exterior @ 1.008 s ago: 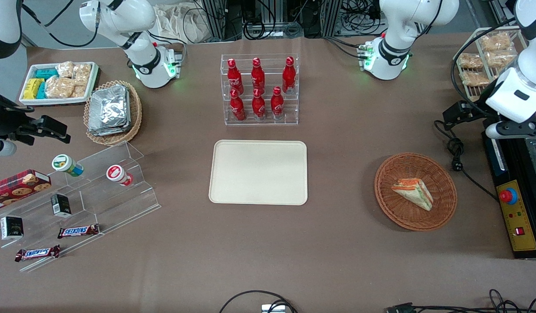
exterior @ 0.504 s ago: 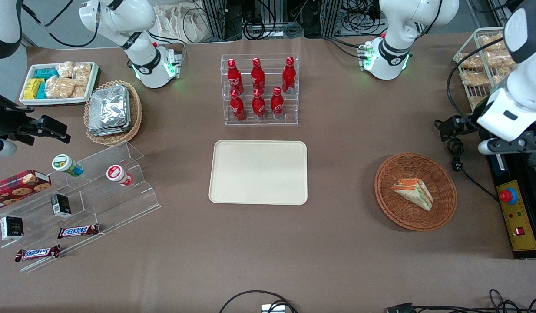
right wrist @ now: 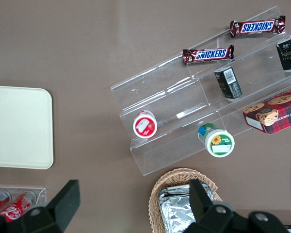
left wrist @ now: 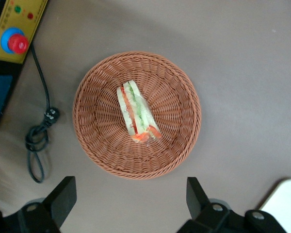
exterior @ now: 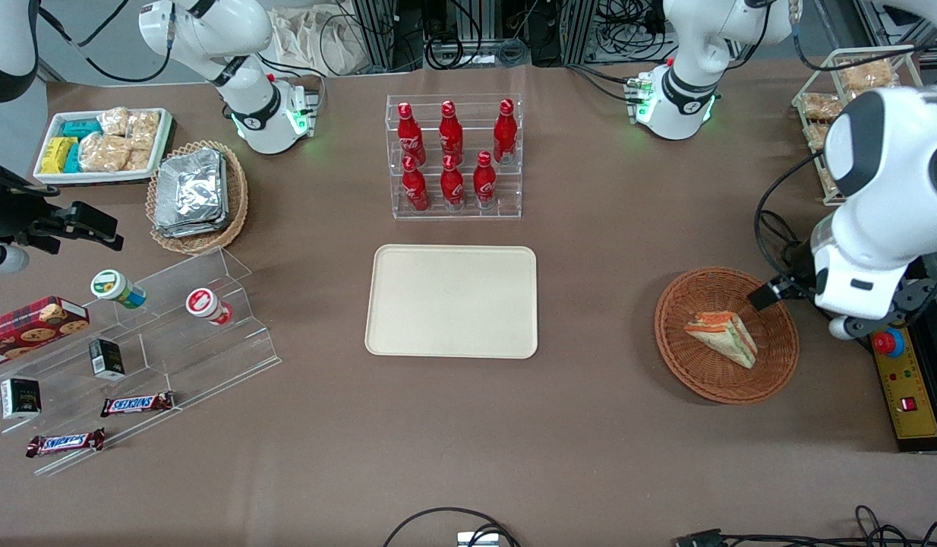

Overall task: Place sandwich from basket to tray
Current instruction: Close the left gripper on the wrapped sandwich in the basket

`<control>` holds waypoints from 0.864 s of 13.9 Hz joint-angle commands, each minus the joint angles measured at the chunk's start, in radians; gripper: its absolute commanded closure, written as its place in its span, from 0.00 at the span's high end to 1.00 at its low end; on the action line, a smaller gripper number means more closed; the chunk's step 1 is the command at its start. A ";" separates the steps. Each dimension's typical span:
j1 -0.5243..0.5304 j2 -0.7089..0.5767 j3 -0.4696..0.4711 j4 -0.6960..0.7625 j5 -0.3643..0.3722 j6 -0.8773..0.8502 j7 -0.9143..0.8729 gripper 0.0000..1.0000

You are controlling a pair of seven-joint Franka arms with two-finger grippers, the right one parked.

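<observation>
The sandwich [exterior: 721, 337] is a wrapped triangular wedge with orange and green filling, lying in the round orange-brown basket [exterior: 772, 372]. Both also show in the left wrist view, the sandwich [left wrist: 137, 113] in the basket [left wrist: 179, 145]. My left gripper [left wrist: 130, 185] is open and empty, its fingers [left wrist: 65, 191] wide apart, high above the table just outside the basket's rim. In the front view the arm's white wrist [exterior: 856, 282] hangs beside the basket, toward the working arm's end. The cream tray [exterior: 452, 300] lies bare at the table's middle.
A black cable [exterior: 793, 273] and a yellow control box with a red button [exterior: 888, 343] lie beside the basket. A clear rack of red bottles [exterior: 453, 156] stands farther from the camera than the tray. Acrylic snack shelves [exterior: 134, 357] lie toward the parked arm's end.
The left arm has swung nearer to the front camera and toward the basket, from over the control box's farther end to beside the basket's rim. The sandwich and basket have not moved.
</observation>
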 commanded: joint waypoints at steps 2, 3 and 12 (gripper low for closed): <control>0.021 0.023 0.032 -0.135 -0.061 0.154 -0.056 1.00; 0.021 0.023 0.035 -0.190 -0.073 0.208 -0.062 1.00; 0.021 0.086 0.036 -0.433 -0.084 0.637 -0.152 1.00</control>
